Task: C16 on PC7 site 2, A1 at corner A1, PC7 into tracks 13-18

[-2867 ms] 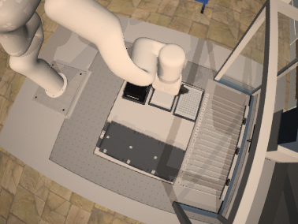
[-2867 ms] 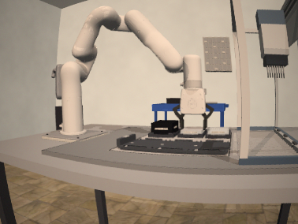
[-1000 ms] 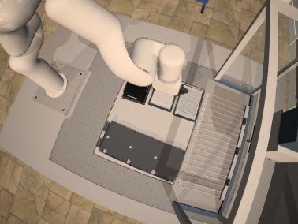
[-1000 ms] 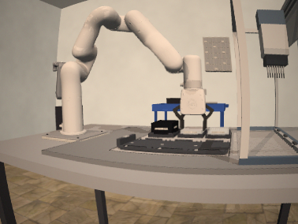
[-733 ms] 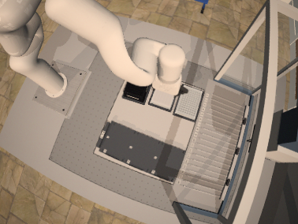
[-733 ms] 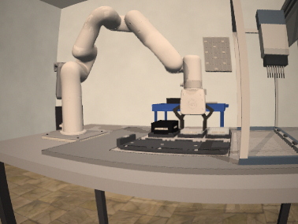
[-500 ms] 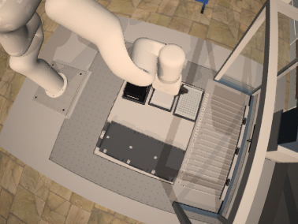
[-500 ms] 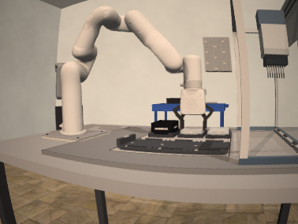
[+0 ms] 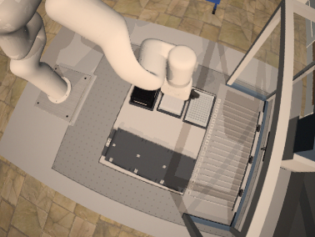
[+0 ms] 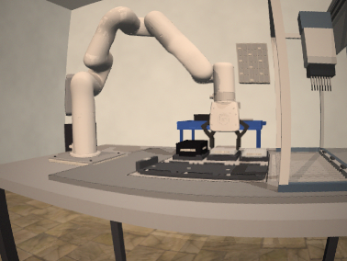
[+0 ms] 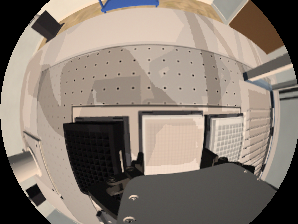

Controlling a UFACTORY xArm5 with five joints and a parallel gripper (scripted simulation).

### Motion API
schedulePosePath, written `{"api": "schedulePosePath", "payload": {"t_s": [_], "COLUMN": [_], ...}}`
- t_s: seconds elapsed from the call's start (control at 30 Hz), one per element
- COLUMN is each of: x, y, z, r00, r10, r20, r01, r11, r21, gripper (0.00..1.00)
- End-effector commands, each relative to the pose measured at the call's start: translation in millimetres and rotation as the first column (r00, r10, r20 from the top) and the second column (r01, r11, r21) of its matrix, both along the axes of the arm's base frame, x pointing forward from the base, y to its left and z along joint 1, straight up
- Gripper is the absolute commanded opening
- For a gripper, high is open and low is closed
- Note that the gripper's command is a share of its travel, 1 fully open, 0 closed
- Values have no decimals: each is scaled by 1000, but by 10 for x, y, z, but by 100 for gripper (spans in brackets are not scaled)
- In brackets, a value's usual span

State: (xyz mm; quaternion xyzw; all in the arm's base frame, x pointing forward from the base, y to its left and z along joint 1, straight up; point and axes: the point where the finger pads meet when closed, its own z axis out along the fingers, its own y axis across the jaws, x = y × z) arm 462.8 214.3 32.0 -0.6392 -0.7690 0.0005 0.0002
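Right of centre in the exterior view, the gripper (image 9: 178,95) (image 10: 225,146) (image 11: 173,160) is pinching C16 (image 9: 172,107) (image 10: 223,151) (image 11: 172,142) at its nest, its fingers flanking opposite sides, presumably to keep the plate level for lifting. PC7 (image 9: 146,157) (image 10: 202,169) is lying lower left in the top view, apparently awaiting it on site 2.

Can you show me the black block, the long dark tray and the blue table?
Black block (image 9: 144,96) (image 10: 192,148) (image 11: 94,152): top, exterior and wrist views, on its body.
Long dark tray (image 9: 150,161) (image 10: 207,171): top and exterior views, on its upper face.
Blue table (image 10: 188,125): exterior view, on its top edge.
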Motion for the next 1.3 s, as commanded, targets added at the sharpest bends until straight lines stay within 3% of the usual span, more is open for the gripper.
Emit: {"api": "schedulePosePath", "payload": {"t_s": [0.0, 0.9, 1.27], "x": [13, 12, 12], "y": [6, 7, 9], "z": [50, 151, 334], "r00": [1000, 1000, 1000], "r10": [0, 0, 0], "r20": [4, 4, 4], "r01": [0, 0, 0], "r11": [1000, 1000, 1000], "r21": [2, 2, 2], "gripper": [0, 0, 0]}}
